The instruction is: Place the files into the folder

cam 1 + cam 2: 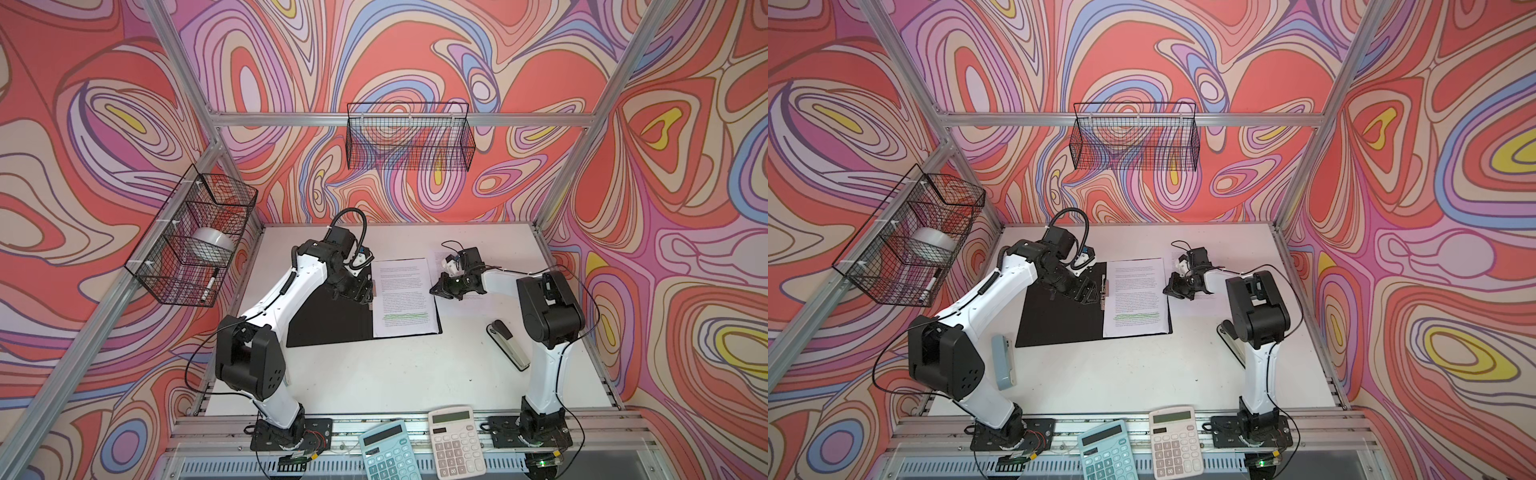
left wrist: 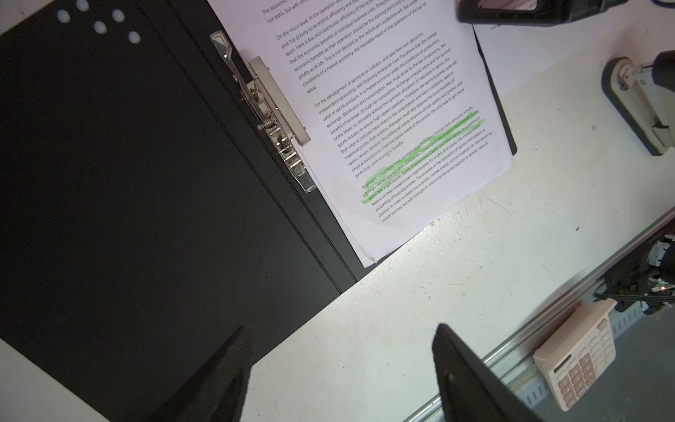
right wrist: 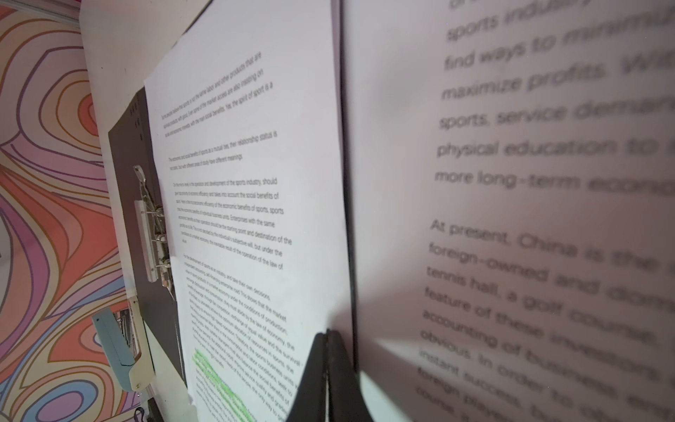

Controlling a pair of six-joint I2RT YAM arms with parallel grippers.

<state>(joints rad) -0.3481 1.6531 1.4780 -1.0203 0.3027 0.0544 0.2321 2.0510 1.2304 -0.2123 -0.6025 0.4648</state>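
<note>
Lying open on the white tabletop (image 1: 374, 374) amid swirl-patterned walls (image 1: 415, 62), the folder (image 1: 328, 320) runs lengthwise left to right; a green-highlighted sheet (image 1: 403, 291) covers its right half, heading rearward. Over its left half the left gripper (image 2: 339, 339) is spread; the right gripper (image 3: 327, 334) is pressed together at the folder's right edge.

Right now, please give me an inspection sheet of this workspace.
Surface: white table, scuffed.
Job's things: folder open, black inside up; highlighted sheet on its right half; second sheet on the table beside.
Clutter: black stapler, blue-grey stapler, teal calculator, white calculator on front rail.
Grippers: left gripper open over folder; right gripper shut beside highlighted sheet.
Cables: black cable loops off arms.
Surroundings: patterned walls; side wire basket holds tape roll, marker.
</note>
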